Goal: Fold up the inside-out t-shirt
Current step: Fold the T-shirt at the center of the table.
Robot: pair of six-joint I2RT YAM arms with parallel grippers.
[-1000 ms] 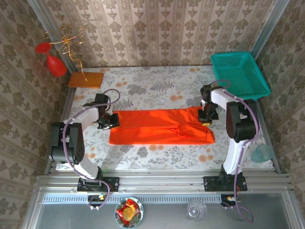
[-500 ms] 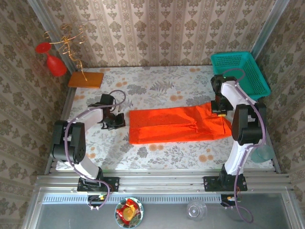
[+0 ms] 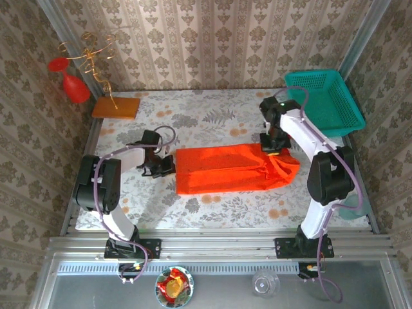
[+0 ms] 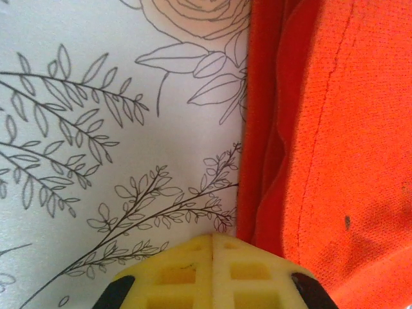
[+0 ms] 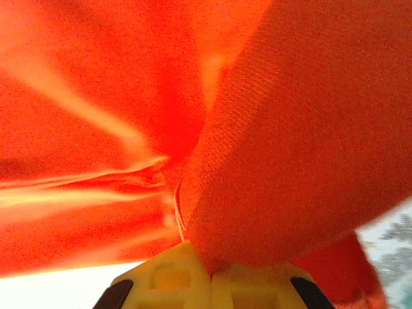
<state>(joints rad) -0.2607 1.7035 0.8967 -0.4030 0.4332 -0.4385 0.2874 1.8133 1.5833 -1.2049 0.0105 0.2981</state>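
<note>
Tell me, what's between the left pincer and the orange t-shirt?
Just a sliver of bare flowery table; the left wrist view shows the left pincer right beside the t-shirt.

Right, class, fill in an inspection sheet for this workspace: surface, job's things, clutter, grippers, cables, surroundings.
Surface: floral tablecloth, lying flat.
Job's things: t-shirt folded into a long band, right end bunched.
Clutter: teal basket, orange board, red ornament.
Grippers: left gripper shut, beside the t-shirt's left edge; right gripper shut on cloth.
Cables: purple cables loop along both arms.
Surroundings: patterned wallpaper.
</note>
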